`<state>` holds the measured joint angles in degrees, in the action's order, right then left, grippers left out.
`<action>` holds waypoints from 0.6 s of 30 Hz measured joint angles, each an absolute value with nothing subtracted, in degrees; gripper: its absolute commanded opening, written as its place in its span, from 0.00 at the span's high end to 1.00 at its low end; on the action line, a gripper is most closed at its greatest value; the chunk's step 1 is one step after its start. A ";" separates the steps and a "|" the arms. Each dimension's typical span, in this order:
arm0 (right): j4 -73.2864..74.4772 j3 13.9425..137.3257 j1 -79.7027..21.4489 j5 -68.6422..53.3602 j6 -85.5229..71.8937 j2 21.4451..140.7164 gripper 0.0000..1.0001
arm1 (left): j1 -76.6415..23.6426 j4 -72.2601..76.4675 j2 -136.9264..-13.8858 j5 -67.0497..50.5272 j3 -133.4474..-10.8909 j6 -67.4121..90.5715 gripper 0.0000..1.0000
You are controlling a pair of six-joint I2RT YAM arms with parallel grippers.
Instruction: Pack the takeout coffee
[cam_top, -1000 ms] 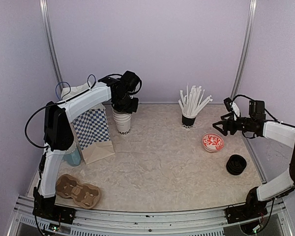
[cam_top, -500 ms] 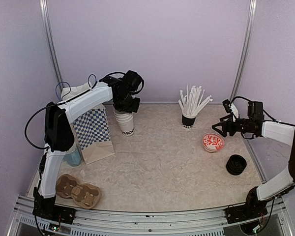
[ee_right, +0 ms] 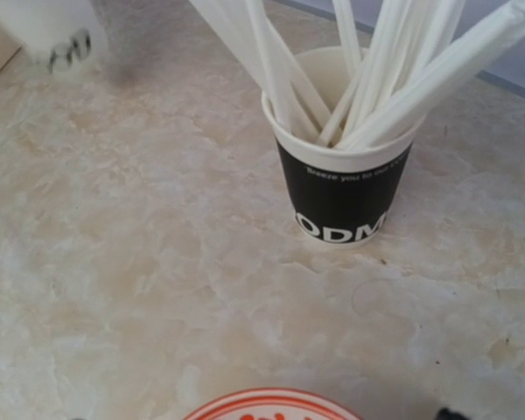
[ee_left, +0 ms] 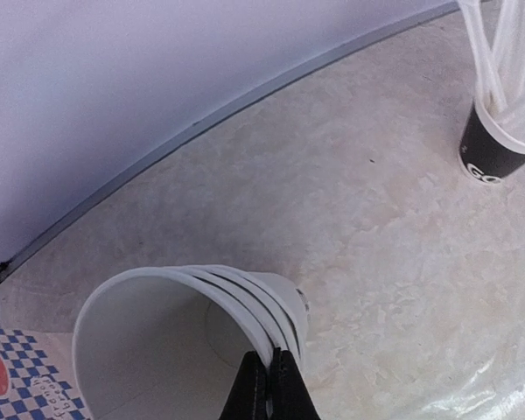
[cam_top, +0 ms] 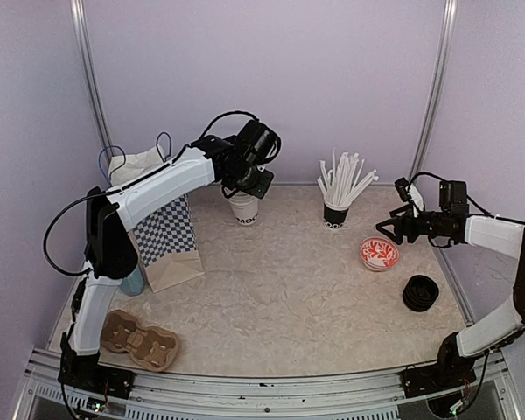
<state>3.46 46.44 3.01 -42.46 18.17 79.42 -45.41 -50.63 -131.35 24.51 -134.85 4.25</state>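
The cups [cam_top: 244,210] were white paper, nested in a stack with several rims showing and black lettering near the base. They were near the counter's [cam_top: 289,289] back edge, left of centre, between the checked bag [cam_top: 162,232] and the straw cup [cam_top: 335,214]. The left claw [cam_top: 245,191] sat right above them, pressed together on the stack's rim and pinching its wall. The right claw [cam_top: 385,227] hung spread, holding nothing, near the right edge.

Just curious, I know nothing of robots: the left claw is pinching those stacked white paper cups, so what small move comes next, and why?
Probably a short move down and to the right. The left gripper is shut on the rim of the nested white paper cups; they are already lifted, so they can be set down there.
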 measured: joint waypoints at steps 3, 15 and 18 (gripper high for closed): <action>3.53 46.44 3.01 -42.46 18.17 79.42 0.16 | -44.84 -50.37 -131.37 24.08 -135.26 4.12 1.00; 3.57 46.44 2.72 -42.96 18.15 79.42 0.16 | -43.77 -48.88 -131.22 15.79 -135.61 6.90 1.00; 3.55 46.44 2.52 -43.33 18.00 79.42 0.16 | -43.90 -48.25 -131.22 14.66 -134.98 7.27 1.00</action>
